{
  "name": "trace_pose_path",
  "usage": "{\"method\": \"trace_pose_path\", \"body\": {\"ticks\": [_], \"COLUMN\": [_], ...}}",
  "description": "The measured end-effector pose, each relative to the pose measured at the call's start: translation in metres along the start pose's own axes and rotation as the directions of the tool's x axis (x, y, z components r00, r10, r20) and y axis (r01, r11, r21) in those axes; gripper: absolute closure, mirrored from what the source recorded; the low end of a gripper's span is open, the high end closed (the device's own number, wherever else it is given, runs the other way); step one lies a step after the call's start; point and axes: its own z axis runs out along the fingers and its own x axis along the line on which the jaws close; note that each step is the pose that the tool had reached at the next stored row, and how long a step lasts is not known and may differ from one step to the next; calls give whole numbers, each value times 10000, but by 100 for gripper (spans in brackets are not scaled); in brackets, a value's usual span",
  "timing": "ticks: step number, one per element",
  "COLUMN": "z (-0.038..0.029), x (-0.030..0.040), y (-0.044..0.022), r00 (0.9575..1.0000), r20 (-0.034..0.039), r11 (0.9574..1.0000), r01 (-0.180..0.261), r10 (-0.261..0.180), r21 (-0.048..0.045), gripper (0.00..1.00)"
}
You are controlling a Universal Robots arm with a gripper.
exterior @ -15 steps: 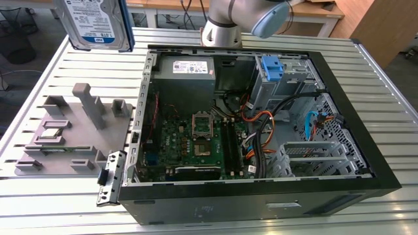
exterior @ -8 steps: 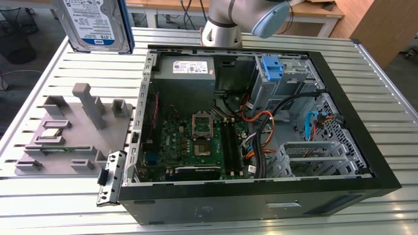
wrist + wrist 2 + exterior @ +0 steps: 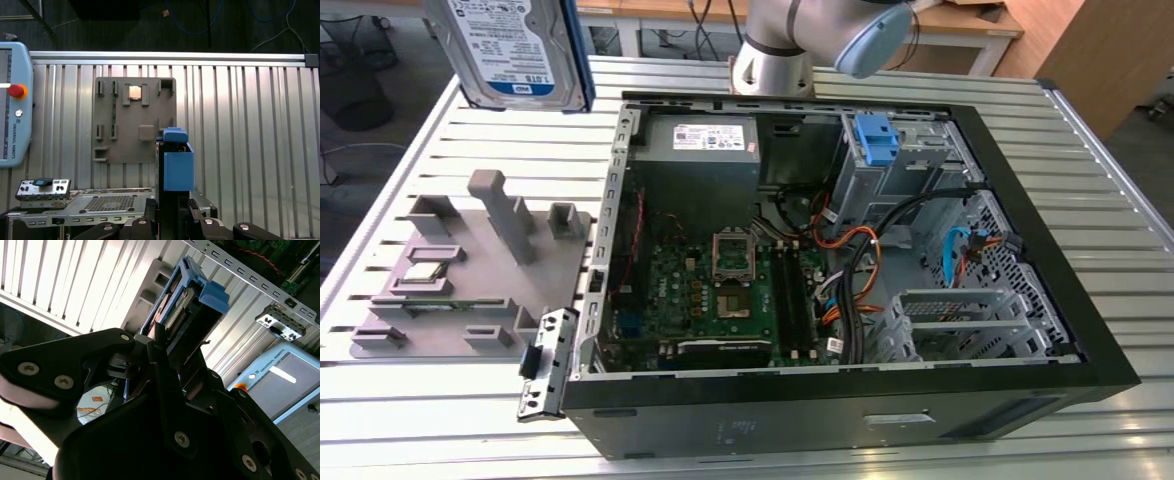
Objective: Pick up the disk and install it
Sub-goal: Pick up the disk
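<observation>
The disk (image 3: 514,50) hangs upright high over the table's far corner at the exterior view's left, its white-and-blue label facing the camera and a blue carrier strip along its side. In the first wrist view the disk (image 3: 175,165) is seen edge-on in its blue carrier, rising out of my gripper (image 3: 172,210), whose black fingers are shut on it. The second wrist view shows the same grip: the disk (image 3: 177,307) stands clamped in the gripper (image 3: 165,347). The open computer case (image 3: 607,180) lies to the exterior view's right of the disk.
Inside the case sit a grey power-supply box (image 3: 700,140), a motherboard (image 3: 720,290), cables, and a drive cage with a blue bracket (image 3: 874,140). A grey fixture plate (image 3: 467,270) with pegs lies beside the case. A teach pendant (image 3: 15,125) rests on the slatted table.
</observation>
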Motion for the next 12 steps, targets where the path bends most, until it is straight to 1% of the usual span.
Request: {"method": "trace_pose_path", "body": {"ticks": [12], "z": [11], "x": [29], "y": [-7], "r00": [10000], "r20": [0], "r11": [10000], "r01": [-1], "r10": [1], "r21": [0], "gripper": [65]}}
